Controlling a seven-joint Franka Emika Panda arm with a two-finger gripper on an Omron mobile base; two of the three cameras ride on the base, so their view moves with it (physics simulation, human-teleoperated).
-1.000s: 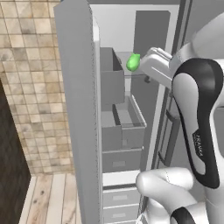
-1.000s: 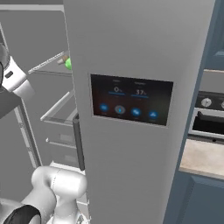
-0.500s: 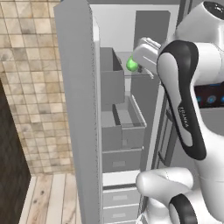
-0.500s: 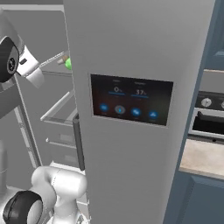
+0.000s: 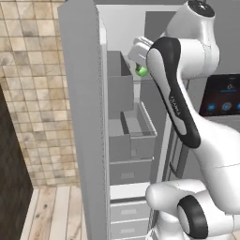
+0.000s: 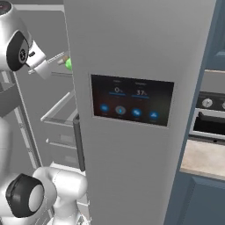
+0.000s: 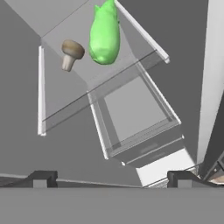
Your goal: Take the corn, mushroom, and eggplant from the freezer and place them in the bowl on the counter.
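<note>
Gripper wide open, empty. Corn ahead on freezer shelf, long axis pointing away; mushroom just beside it.

left base: behind-left, into open freezer | right base: door front | hand: near shelf, downward

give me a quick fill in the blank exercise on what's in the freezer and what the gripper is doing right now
1. The corn and the mushroom lie on the same freezer ____.
2. The gripper has its jaws ____ and holds nothing.
3. In the hand view, the drawer past the shelf looks ____.

Missing words: shelf; open; empty
</note>
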